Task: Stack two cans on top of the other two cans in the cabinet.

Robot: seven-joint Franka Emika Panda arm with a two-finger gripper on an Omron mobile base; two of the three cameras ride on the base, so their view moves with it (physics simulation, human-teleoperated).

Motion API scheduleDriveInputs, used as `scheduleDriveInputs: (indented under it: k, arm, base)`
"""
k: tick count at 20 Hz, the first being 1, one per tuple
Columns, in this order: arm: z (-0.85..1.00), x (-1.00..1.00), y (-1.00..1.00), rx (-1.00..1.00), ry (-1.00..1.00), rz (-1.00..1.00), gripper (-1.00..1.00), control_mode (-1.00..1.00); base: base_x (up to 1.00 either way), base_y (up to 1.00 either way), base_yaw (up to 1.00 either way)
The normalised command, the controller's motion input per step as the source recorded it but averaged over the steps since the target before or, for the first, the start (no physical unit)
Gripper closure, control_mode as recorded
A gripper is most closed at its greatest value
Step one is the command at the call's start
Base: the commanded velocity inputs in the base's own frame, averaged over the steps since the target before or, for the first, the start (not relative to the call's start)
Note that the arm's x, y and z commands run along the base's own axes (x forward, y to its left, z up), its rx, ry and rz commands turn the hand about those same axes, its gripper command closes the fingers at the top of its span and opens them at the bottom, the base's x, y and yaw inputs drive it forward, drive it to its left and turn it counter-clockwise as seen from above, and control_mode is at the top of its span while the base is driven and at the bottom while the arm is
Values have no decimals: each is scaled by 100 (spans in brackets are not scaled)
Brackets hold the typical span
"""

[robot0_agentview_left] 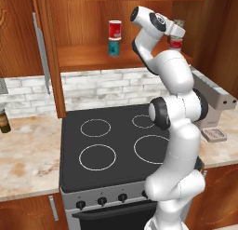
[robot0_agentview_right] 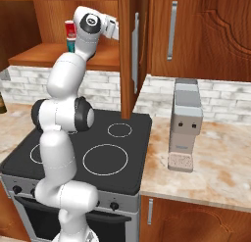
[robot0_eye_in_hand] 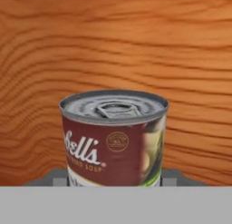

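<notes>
Left base view showed one stack done: a small red can with a white band (robot0_agentview_left: 115,29) sat on a teal-blue can with a pale rim (robot0_agentview_left: 114,47) on the shelf of the reddish-brown wooden wall cabinet (robot0_agentview_left: 93,57). The gripper (robot0_agentview_left: 176,34) pinched a silver-grey can with a dark red label (robot0_eye_in_hand: 113,137) over the right-hand red-and-white can (robot0_agentview_left: 175,43); release seemingly remained. Label read "…bell's".

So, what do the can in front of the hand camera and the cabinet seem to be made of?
The can: apparently metal, a shiny grey lid with a pull tab, and a glossy red printed label. The cabinet: reddish-brown wood, or a wood-look surface, with visible wavy grain.
</notes>
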Motion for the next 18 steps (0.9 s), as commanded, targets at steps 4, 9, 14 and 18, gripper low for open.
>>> scheduleDriveInputs:
  k: [4, 9, 14, 18]
  arm:
    - [-2, 0, 0, 0, 0, 0, -100, -100]
    - [0, 0, 0, 0, 0, 0, -100, -100]
    - [-2, -1, 1, 0, 0, 0, -100, -100]
    - [-4, -13, 11, 0, -2, 0, -100, -100]
  base:
    - [0, 0, 0]
    - [0, 0, 0]
    - [0, 0, 0]
    - [0, 0, 0]
